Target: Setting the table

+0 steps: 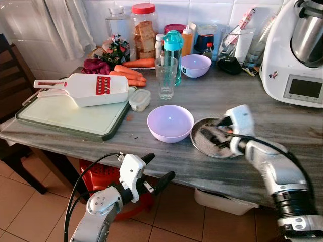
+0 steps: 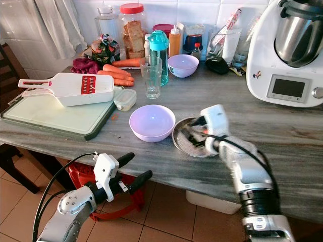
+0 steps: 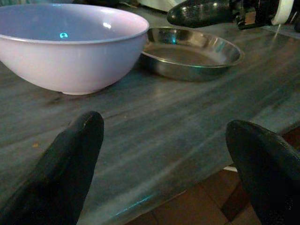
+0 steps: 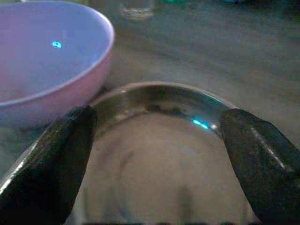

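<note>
While both arms are raised: the scene reads as follows.

Right gripper (image 1: 220, 132): over the steel plate (image 1: 203, 145), fingers spread wide; in the right wrist view the plate's far rim lies between the two fingertips (image 4: 56, 154).

Steel plate: on the grey counter (image 1: 252, 166), beneath and between the right jaws, just beside the near lilac bowl (image 1: 170, 122); whether they touch cannot be told.

Left gripper (image 1: 160, 169): in the air off the counter's front edge, jaws apart, holding nothing.

Near lilac bowl: beyond the left jaws, well clear of them.

Drinking glass (image 1: 166, 78): upright, farther from both jaws than the bowl.

Second lilac bowl (image 1: 196, 65): toward the back of the counter.

Cutting board (image 1: 70, 117): carries a white slicer (image 1: 83, 89).
</note>
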Robot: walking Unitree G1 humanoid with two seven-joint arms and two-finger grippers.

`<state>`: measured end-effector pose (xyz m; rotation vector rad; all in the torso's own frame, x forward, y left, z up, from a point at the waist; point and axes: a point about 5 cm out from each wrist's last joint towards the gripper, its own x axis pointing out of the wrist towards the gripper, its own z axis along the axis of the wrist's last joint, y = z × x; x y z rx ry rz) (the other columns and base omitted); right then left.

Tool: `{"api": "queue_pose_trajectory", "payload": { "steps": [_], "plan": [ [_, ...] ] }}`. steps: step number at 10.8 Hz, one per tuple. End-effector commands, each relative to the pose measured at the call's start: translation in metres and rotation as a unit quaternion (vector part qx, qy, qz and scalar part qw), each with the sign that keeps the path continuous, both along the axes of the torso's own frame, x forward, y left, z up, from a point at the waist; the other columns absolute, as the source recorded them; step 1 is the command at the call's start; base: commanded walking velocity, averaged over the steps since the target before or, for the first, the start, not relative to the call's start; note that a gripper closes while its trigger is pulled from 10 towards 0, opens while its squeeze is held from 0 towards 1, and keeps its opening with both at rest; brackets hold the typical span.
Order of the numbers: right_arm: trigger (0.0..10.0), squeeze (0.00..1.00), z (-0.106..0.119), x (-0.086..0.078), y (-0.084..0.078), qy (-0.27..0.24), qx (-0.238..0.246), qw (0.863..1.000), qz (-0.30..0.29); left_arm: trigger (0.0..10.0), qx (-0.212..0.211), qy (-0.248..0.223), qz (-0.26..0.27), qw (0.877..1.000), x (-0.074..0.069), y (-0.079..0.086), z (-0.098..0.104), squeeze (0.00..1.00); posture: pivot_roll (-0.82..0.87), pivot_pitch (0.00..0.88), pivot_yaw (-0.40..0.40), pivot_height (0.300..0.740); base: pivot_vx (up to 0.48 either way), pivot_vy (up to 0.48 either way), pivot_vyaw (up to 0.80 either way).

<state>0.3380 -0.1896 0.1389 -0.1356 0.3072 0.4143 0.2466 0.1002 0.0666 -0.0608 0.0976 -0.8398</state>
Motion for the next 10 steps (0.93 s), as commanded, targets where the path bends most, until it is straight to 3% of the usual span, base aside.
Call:
{"api": "queue_pose_trajectory", "payload": {
  "steps": [1,6,10],
  "plan": [
    [10.0,0.00,-0.002,0.001,-0.005,-0.001,-0.014,1.000,-0.008,10.0,0.002,-0.003,-0.014,1.000,0.001,-0.001,0.002,0.00,0.01,0.000,0.042,0.740,0.000,0.000,0.00],
    [10.0,0.00,-0.029,0.009,-0.020,0.041,-0.066,0.997,-0.008,10.0,-0.002,0.000,-0.031,1.000,-0.001,-0.003,0.004,0.00,0.01,0.000,0.046,0.740,0.000,0.000,0.00],
    [10.0,0.00,-0.045,0.008,-0.003,0.087,-0.041,0.994,0.052,10.0,-0.002,-0.001,-0.029,1.000,-0.002,0.002,0.006,0.00,0.03,0.000,0.038,0.740,0.000,0.000,0.00]
  ]
}}
